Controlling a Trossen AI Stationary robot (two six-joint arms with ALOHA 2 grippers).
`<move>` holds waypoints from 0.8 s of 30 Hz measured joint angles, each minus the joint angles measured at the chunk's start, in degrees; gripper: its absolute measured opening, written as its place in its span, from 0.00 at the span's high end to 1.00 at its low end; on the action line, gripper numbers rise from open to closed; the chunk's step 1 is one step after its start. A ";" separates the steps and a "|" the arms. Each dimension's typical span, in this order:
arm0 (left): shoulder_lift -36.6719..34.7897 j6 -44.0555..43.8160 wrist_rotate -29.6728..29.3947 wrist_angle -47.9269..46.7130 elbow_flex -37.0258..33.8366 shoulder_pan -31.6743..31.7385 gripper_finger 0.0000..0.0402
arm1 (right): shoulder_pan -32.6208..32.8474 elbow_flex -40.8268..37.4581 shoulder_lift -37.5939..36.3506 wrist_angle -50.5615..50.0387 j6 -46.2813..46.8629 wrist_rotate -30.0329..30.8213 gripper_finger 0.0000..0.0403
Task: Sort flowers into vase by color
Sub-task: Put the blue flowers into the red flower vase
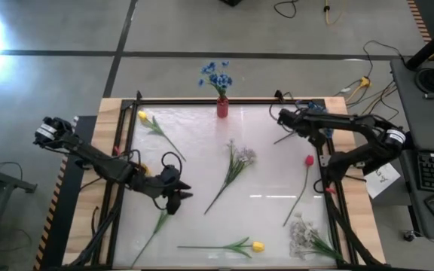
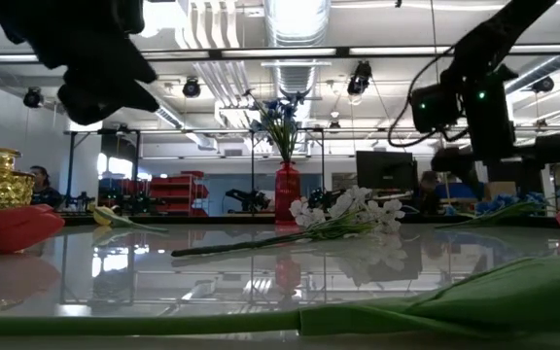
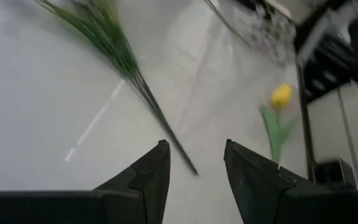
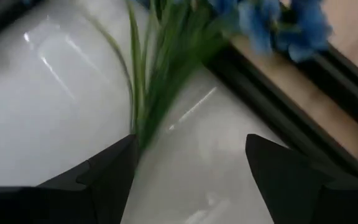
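A glossy white table [image 1: 262, 177] framed by wooden edges sits in a workshop with ceiling lights, shelving and monitors behind. Flowers lie scattered on it; a red vase [image 1: 222, 108] at the far edge already holds blue ones. The right end effector [image 4: 188, 168], released, hovers at a blue flower's [image 4: 272, 25] stems near the far right corner and should close low on them. The left end effector [image 3: 194, 168], also released, hangs over a white flower's [image 1: 236, 165] stem tip.

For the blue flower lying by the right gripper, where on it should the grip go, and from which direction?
Grip the green stem, not the blue blossoms. The blue flower lies flat at the table's far right corner, so probably come straight down with the open right gripper astride the stem, just clear of the frame rail.
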 joint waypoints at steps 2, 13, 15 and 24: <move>-0.10 -0.01 -0.65 0.02 0.00 1.66 0.65 | -2.99 -0.45 0.50 4.84 -3.30 1.17 0.32; -1.14 1.80 -0.46 -0.28 1.11 10.54 0.65 | -10.09 -1.43 8.99 14.42 -6.68 -1.44 0.46; -1.72 1.89 -0.50 -0.69 1.11 10.91 0.65 | -10.09 -1.38 11.07 14.88 -6.57 -1.15 0.51; -4.64 -1.24 5.31 -4.40 1.16 10.61 0.65 | -7.65 -1.45 11.71 17.61 -9.82 1.05 0.85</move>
